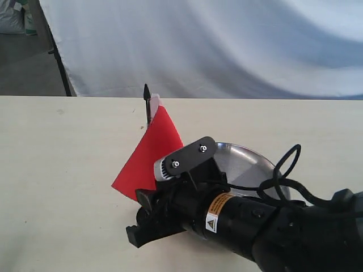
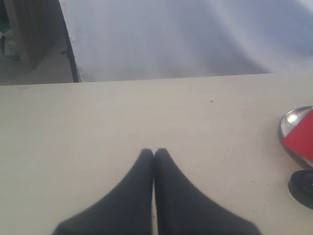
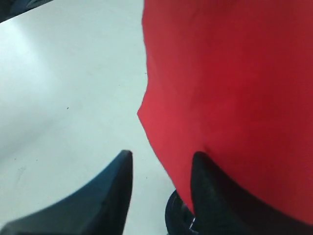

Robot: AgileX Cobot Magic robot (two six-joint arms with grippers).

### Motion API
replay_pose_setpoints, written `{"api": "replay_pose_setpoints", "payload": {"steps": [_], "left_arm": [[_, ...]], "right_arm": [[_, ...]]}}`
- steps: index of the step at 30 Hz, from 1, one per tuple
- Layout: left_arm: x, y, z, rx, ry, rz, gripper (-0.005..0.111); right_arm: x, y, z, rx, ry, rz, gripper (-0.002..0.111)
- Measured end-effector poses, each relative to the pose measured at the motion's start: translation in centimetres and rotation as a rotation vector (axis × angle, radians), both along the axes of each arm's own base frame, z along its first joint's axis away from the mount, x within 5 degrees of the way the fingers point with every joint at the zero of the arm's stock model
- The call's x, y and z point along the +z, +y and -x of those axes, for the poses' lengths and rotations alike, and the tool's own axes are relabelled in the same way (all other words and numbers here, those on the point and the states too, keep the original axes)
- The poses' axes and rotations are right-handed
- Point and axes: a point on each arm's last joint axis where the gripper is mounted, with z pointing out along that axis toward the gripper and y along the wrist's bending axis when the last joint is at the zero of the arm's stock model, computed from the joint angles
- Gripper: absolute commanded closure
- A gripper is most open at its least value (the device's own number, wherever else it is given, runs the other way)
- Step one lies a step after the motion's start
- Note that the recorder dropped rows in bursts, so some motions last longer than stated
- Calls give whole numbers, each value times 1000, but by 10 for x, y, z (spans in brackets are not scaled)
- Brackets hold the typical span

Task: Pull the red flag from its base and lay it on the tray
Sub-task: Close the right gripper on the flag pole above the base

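The red flag (image 1: pixel 152 148) stands upright on its thin black pole (image 1: pixel 147 102), left of the steel tray (image 1: pixel 252 164). My right gripper (image 1: pixel 139 218) reaches in low at the foot of the flag and hides the base in the exterior view. In the right wrist view this gripper (image 3: pixel 161 166) is open. One of its fingers (image 3: pixel 208 191) lies against the red cloth (image 3: pixel 230 88), and the black base (image 3: pixel 175 215) shows low between the fingers. My left gripper (image 2: pixel 154 152) is shut and empty over bare table. From there the flag (image 2: pixel 301 139), tray (image 2: pixel 291 120) and base (image 2: pixel 302 187) sit at the frame's edge.
A pale table (image 1: pixel 68 170) carries everything. A white cloth backdrop (image 1: pixel 215 45) hangs behind its far edge, with a dark stand leg (image 1: pixel 59 62) at the back left. The right arm's black cable (image 1: pixel 283 170) loops over the tray's near side.
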Motion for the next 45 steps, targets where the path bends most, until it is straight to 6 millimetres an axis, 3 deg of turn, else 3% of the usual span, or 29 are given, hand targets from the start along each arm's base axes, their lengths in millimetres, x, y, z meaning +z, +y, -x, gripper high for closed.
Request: {"api": "replay_pose_setpoints", "payload": {"steps": [3, 8, 20, 25, 28, 35, 45], "left_arm": [[0, 0, 0, 0, 0, 0, 107], [0, 0, 0, 0, 0, 0, 107], [0, 0, 0, 0, 0, 0, 107], [0, 0, 0, 0, 0, 0, 107], [0, 0, 0, 0, 0, 0, 107], [0, 0, 0, 0, 0, 0, 107], [0, 0, 0, 0, 0, 0, 107]], "right_arm": [[11, 9, -7, -8, -15, -13, 58], [15, 18, -14, -13, -20, 32, 57], [-28, 23, -23, -52, 56, 192, 58], [-31, 20, -30, -117, 69, 162, 58], [-30, 20, -31, -128, 61, 152, 68], [-30, 20, -31, -125, 55, 155, 109], [-30, 21, -31, -113, 45, 161, 109]]}}
